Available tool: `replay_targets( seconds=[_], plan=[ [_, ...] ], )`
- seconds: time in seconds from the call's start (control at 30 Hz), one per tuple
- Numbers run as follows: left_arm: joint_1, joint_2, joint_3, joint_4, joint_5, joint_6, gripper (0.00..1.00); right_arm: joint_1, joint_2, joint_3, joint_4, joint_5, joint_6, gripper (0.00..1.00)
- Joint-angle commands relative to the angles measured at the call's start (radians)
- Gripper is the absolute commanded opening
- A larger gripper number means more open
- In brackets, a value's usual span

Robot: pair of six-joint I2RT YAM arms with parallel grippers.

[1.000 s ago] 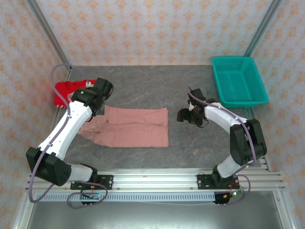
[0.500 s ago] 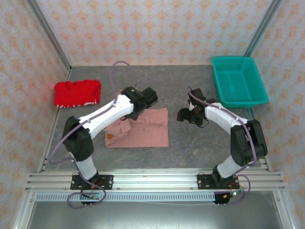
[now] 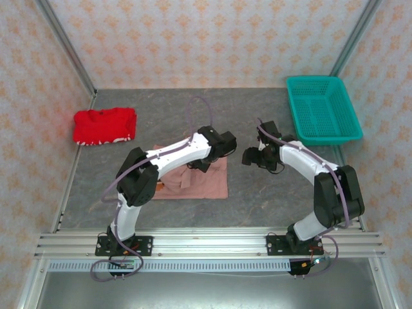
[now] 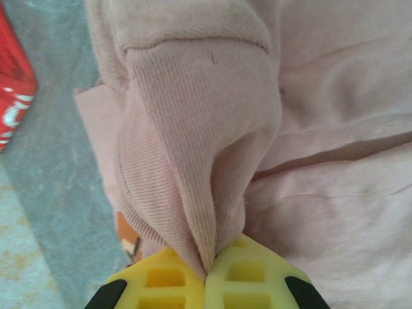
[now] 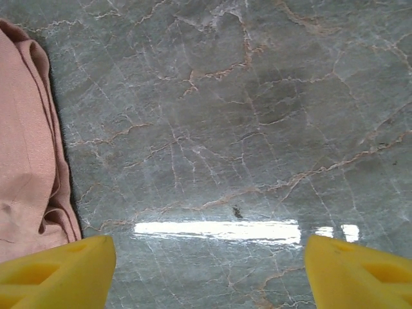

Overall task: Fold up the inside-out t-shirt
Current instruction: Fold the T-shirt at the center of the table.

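Where: we see the t-shirt [image 3: 209,183] bunched on the desk [image 3: 270,199] near its middle, under the left arm.
Left pincer [image 4: 206,273]: pressed together on a raised fold of the t-shirt.
Right pincer [image 5: 207,267]: fingers apart over bare desk, just right of the t-shirt's edge.
Elsewhere: red garment [image 3: 103,125] far left, teal basket [image 3: 313,78] far right.

The dusty salmon-pink cotton t-shirt [image 4: 193,129] is a matt, finely ribbed knit, soft and creased, with a stitched hem, and the bright red garment [image 3: 103,123] looks like similar dull cloth. The grey veined stone-look table [image 5: 257,116] is smooth and glossy enough to mirror a strip of light. The left hand [image 4: 207,273] and right hand [image 5: 206,257] have matt yellow moulded plastic fingers [image 5: 58,264], the teal mesh basket [image 3: 313,79] is plastic, and the silver rail [image 3: 206,241] is bare metal.
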Motion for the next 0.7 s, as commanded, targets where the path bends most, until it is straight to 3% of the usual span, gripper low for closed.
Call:
replay_targets(
  seconds=[0.0,0.13,0.23,0.37,0.53,0.67],
  plan=[
    [-0.006,0.040,0.048,0.076,0.103,-0.042,0.00,-0.013,-0.034,-0.027,-0.021,0.044,0.019,0.77],
    [-0.006,0.079,0.075,0.200,0.222,-0.078,0.12,-0.020,-0.068,-0.062,-0.011,0.053,0.047,0.77],
    [-0.004,0.088,0.091,0.271,0.285,-0.103,0.36,-0.020,-0.103,-0.093,0.001,0.050,0.069,0.78],
    [-0.005,0.019,0.043,0.369,0.352,-0.133,0.51,-0.020,-0.144,-0.123,0.022,0.044,0.083,0.78],
    [0.014,-0.257,-0.193,0.524,0.393,-0.131,0.67,0.014,-0.168,-0.135,0.145,-0.074,0.079,0.78],
    [0.104,-0.490,-0.450,0.586,0.443,-0.163,0.74,0.116,-0.092,-0.083,0.257,-0.131,0.098,0.78]
  ],
)
